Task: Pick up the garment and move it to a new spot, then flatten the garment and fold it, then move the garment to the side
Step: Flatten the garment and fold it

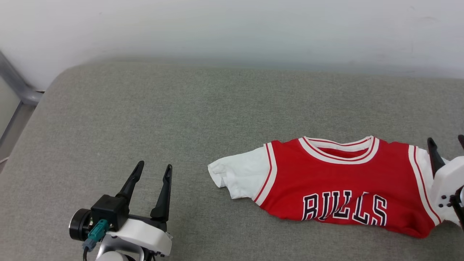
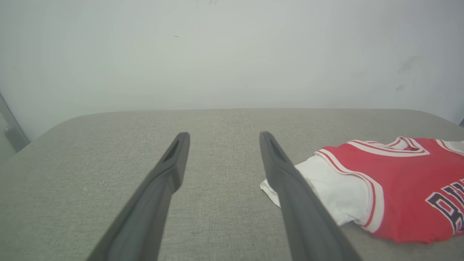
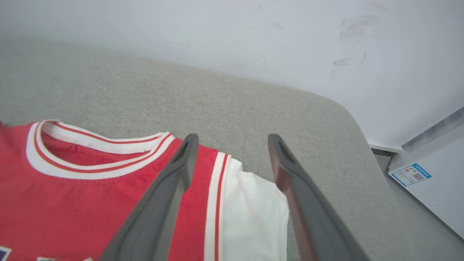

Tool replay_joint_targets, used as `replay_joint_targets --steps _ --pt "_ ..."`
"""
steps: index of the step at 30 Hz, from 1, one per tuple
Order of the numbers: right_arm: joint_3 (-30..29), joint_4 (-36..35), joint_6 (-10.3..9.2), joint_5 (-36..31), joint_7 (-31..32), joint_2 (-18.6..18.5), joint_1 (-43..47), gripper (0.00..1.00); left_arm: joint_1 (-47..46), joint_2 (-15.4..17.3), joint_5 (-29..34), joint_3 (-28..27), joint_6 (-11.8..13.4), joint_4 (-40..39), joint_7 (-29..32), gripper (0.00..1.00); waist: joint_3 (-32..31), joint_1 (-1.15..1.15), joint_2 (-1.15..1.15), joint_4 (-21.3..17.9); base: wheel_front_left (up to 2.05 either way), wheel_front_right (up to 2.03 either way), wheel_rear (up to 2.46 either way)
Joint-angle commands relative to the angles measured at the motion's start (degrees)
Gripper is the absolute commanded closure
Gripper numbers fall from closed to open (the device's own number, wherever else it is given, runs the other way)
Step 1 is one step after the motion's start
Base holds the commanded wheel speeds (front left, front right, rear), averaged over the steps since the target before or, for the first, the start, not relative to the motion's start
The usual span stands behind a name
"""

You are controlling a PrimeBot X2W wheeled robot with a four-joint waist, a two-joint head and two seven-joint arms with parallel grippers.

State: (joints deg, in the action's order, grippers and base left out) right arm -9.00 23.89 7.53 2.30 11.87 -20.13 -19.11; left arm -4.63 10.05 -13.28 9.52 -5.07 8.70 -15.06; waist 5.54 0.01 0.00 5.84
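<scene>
Nearest, at the left, the left gripper (image 1: 154,165) is being held spread and empty over the grey cushion (image 1: 181,108), well apart from the garment (image 1: 344,174). Farther right, the garment is being left lying lettering up, with the released right gripper (image 1: 445,138) being held over its right sleeve (image 3: 250,210). Soft, light, limp cloth is being judged here: the sleeves are being favoured as holds.

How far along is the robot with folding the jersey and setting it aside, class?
Done: the garment lies on the grey cushion, apparently folded across, lettering near its lower edge. In hand: nothing; the right gripper hangs open over one white sleeve, the left gripper open and apart. Left: both sleeves stick out, so probably more folding, then moving it aside.
</scene>
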Motion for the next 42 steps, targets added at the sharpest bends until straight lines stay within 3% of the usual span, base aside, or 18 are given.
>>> replay_joint_targets --steps 1,8,12,22,28,36,42 --pt "0.8 -2.5 -0.08 2.4 -2.5 1.7 1.4 0.00 1.0 -0.4 -0.4 -0.4 0.0 -0.6 -0.2 0.00 -1.3 -0.01 0.00 -1.5 0.00 0.00 0.00" --pt "2.5 -12.8 -0.08 7.9 -9.7 5.7 6.9 0.00 2.2 -0.3 -0.9 0.1 -0.6 -0.4 0.2 0.00 -1.4 -0.01 0.00 -4.1 0.00 0.00 0.00" --pt "2.4 -17.6 -0.08 8.7 -11.0 7.7 9.7 0.00 -0.4 0.5 -1.4 1.4 -1.0 -0.1 4.2 0.00 -0.1 -0.01 0.00 -5.7 0.00 0.00 0.00" --pt "0.2 -23.6 -0.07 6.4 -9.7 11.0 11.8 0.00 -10.2 4.1 -0.5 3.4 0.6 2.1 29.3 0.00 4.7 -0.01 0.00 -9.3 0.00 0.00 0.00" --pt "-0.5 -24.6 -0.07 5.4 -9.7 11.9 11.5 0.00 -14.6 5.2 -0.2 5.0 0.7 3.8 39.8 0.00 7.2 -0.01 0.00 -10.4 0.00 0.00 0.00" --pt "-0.7 -24.9 -0.07 4.2 -10.0 12.6 10.4 0.00 -17.3 5.8 1.0 6.5 1.2 6.1 44.7 0.00 9.8 -0.01 0.00 -11.1 0.00 0.00 0.00" --pt "-1.2 -25.4 -0.07 4.0 -10.2 12.8 9.8 0.00 -17.2 6.3 1.6 9.2 0.1 10.5 46.6 0.00 11.2 -0.01 0.00 -11.2 0.00 0.00 0.00"
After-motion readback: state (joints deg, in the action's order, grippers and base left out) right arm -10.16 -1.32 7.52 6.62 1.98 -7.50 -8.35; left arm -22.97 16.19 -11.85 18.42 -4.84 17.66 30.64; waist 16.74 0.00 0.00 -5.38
